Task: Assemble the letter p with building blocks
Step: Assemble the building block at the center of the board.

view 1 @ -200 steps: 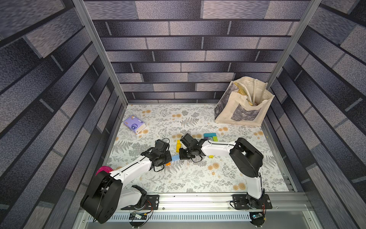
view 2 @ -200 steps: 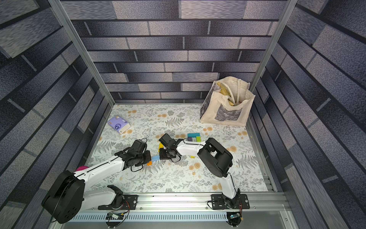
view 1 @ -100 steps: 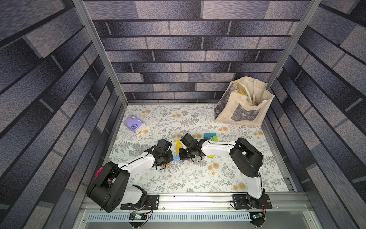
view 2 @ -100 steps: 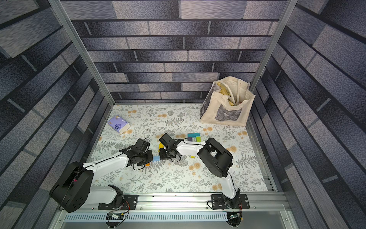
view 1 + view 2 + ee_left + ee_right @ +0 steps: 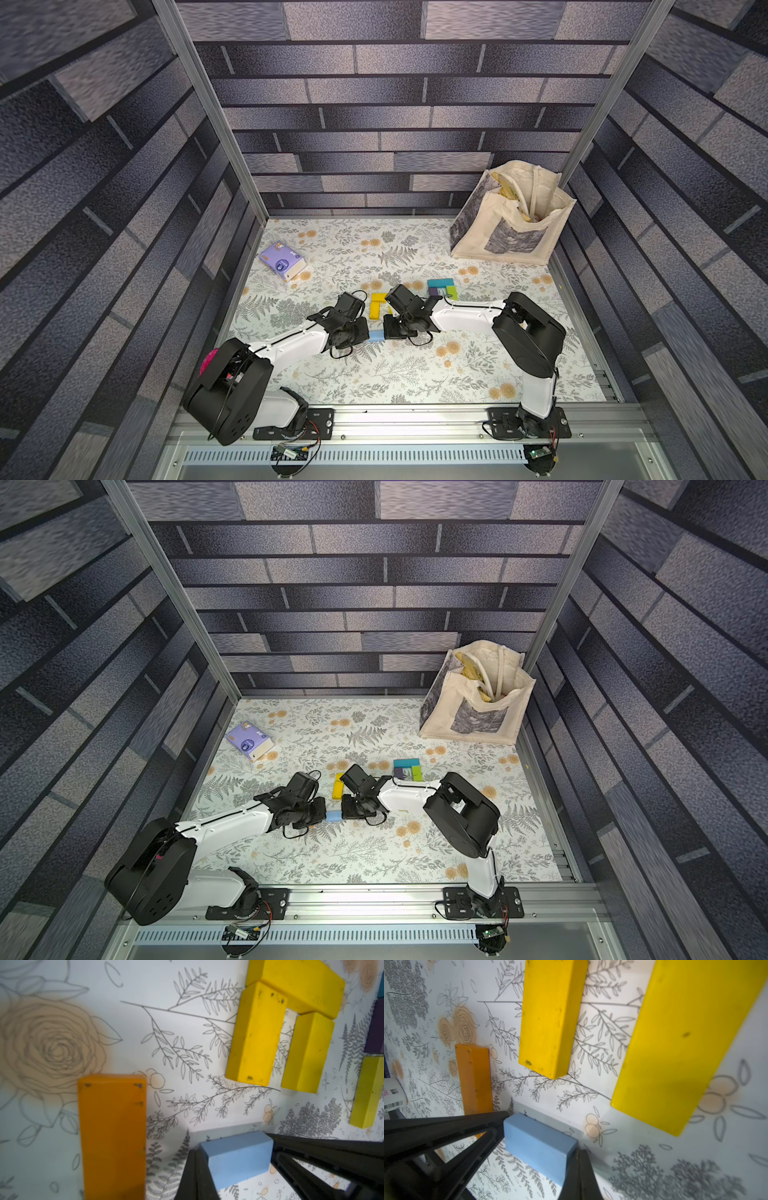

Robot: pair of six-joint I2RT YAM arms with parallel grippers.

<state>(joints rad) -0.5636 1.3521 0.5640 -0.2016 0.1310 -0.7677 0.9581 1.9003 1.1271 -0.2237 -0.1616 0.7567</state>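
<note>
Two claws closed, left claw (image 5: 196, 1167) and right claw (image 5: 580, 1167) pinching blue block (image 5: 239, 1159)

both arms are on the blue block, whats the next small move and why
Probably move the light blue block with both arms together toward the open end of the yellow blocks. The shut left fingers and shut right fingers press on its opposite ends, so it seems held between them, and the yellow arch lacks a piece closing its open side.

Blocked at both ends of the light blue block (image 5: 376, 336) by left gripper (image 5: 196, 1165) and right gripper (image 5: 580, 1167); yellow blocks (image 5: 377, 306) near beyond; open mat (image 5: 374, 374) toward the front rail (image 5: 415, 415).
</note>
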